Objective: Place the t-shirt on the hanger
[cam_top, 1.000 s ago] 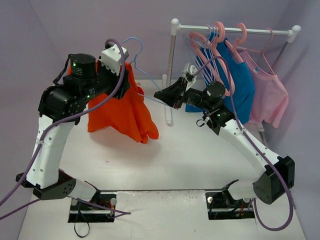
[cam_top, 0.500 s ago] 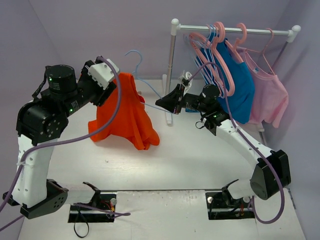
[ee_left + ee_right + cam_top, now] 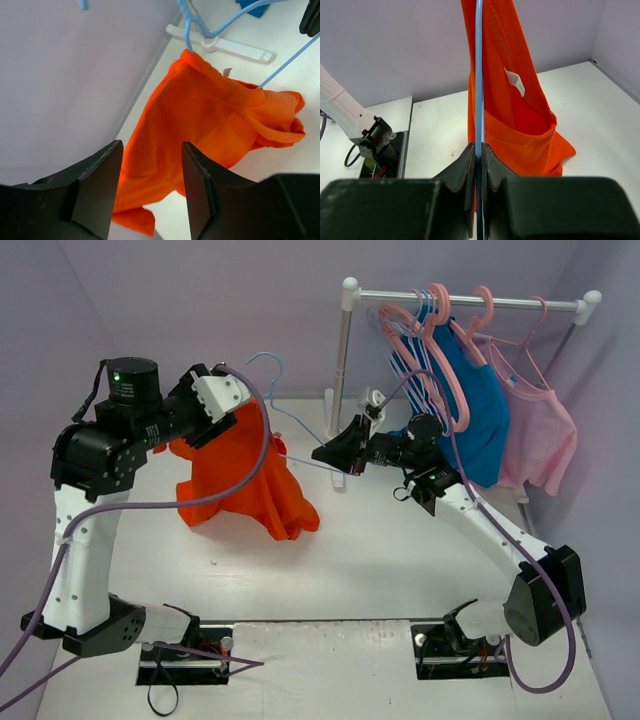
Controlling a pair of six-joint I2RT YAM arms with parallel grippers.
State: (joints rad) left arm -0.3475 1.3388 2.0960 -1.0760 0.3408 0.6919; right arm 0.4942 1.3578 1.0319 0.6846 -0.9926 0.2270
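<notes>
Right tool [image 3: 478, 150] clenched on hanger [image 3: 478, 75] wire | t-shirt [image 3: 240, 475] hanging off hanger, collar up at its hook | left tool [image 3: 151, 146] released, near hanger

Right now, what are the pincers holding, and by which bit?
The right pincer pinches the blue hanger by one thin side bar. The left pincer is open, holding nothing.

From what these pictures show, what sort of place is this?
Probably a robot test cell, not a home: plain lilac walls enclose a white table, the left arm and right arm are bolted at its near edge, and a small clothes rail holds a blue shirt and pink top.
</notes>
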